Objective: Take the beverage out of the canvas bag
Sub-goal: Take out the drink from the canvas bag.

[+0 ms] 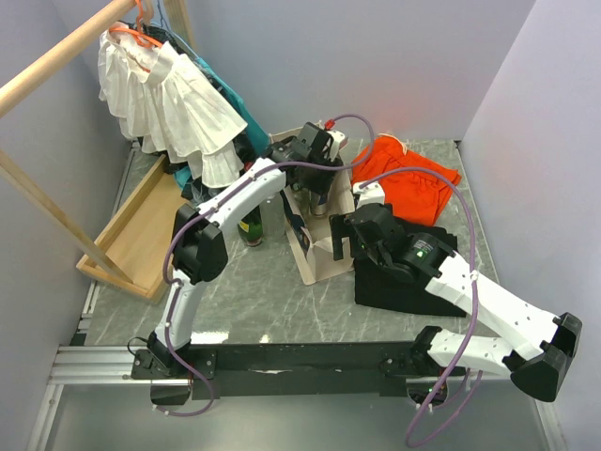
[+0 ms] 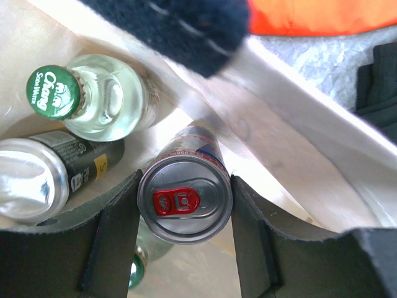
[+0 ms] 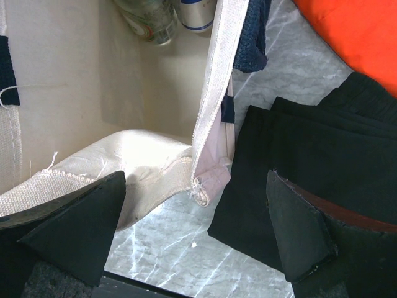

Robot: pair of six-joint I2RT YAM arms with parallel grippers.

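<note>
Gripping the can [image 2: 185,205] inside the bag [image 2: 298,118], the left gripper [image 2: 185,186] has one finger pressed against each side of it.
Left of those fingers, a green-capped bottle [image 2: 102,96] and a dark can [image 2: 37,177] crowd close, leaving little room. To the right, the bag wall slants just beside the can. The right gripper [image 3: 195,205] is spread wide and holds nothing. The bag's corner edge hangs untouched between its fingers, with black cloth [image 3: 322,143] by one finger and table [image 3: 173,261] beneath.
</note>
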